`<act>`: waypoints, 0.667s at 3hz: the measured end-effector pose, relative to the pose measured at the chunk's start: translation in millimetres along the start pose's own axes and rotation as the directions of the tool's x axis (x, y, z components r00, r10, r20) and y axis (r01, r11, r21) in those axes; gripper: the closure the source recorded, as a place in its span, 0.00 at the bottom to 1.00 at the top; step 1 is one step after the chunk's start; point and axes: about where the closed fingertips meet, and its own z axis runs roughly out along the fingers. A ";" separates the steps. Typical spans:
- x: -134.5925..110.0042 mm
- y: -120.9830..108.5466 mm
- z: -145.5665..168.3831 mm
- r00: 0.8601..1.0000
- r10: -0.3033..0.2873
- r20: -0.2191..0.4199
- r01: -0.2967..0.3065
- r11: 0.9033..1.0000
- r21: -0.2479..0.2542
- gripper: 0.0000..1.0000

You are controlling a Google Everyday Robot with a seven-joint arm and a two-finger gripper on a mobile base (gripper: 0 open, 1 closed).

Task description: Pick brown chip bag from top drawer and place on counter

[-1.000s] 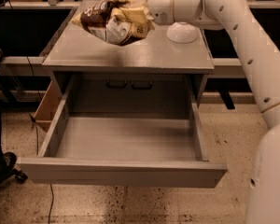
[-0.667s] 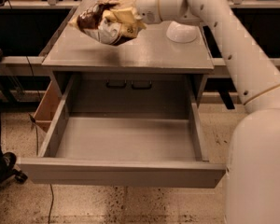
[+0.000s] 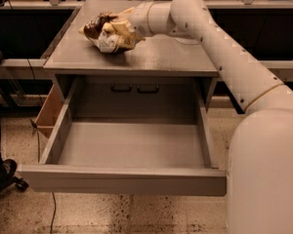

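The brown chip bag (image 3: 101, 31) lies crumpled at the left part of the counter (image 3: 156, 57), touching or just above its surface. My gripper (image 3: 118, 32) reaches in from the right and is shut on the bag's right end. The top drawer (image 3: 122, 179) is pulled fully open below the counter, and its floor is bare. My pale arm (image 3: 224, 57) arcs from the lower right across the counter's right rear.
A brown cardboard box (image 3: 50, 112) stands against the cabinet's left side, beside the open drawer. A dark wheeled base (image 3: 5, 172) is on the floor at the far left. A rail with shelving (image 3: 263, 67) runs behind the cabinet.
My gripper has carried the bag to the left and down toward the counter's left part. My arm now hides the white bowl that showed on the counter's right rear.
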 end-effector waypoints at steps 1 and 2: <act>11.3 8.2 19.7 1.000 0.017 -0.009 -0.017 0.999 0.033 0.83; 14.7 15.2 30.0 1.000 0.023 -0.009 -0.023 0.999 0.038 0.58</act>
